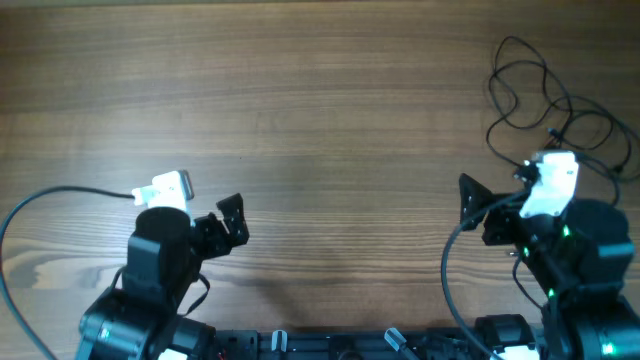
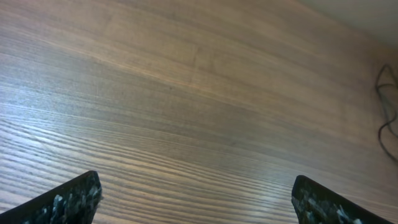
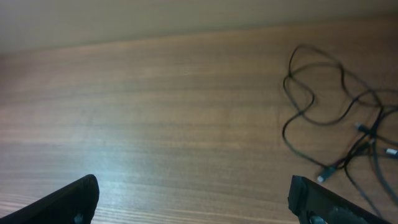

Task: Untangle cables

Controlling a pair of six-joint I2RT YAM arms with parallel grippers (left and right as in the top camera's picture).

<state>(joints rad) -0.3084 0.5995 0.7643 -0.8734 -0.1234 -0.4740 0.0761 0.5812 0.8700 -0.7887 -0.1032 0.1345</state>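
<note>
The cables point(image 1: 545, 100) are thin black wires lying in a loose tangle of loops at the far right of the wooden table. They also show in the right wrist view point(image 3: 336, 118), with small plug ends near the right edge, and as a sliver in the left wrist view point(image 2: 388, 106). My right gripper point(image 1: 472, 205) is open and empty, high over the table to the left of the tangle. My left gripper point(image 1: 232, 218) is open and empty at the near left, far from the cables.
A thicker black arm cable point(image 1: 40, 215) curves along the table at the far left. The wooden table point(image 1: 330, 130) spans the whole view. Both arm bases sit at the near edge.
</note>
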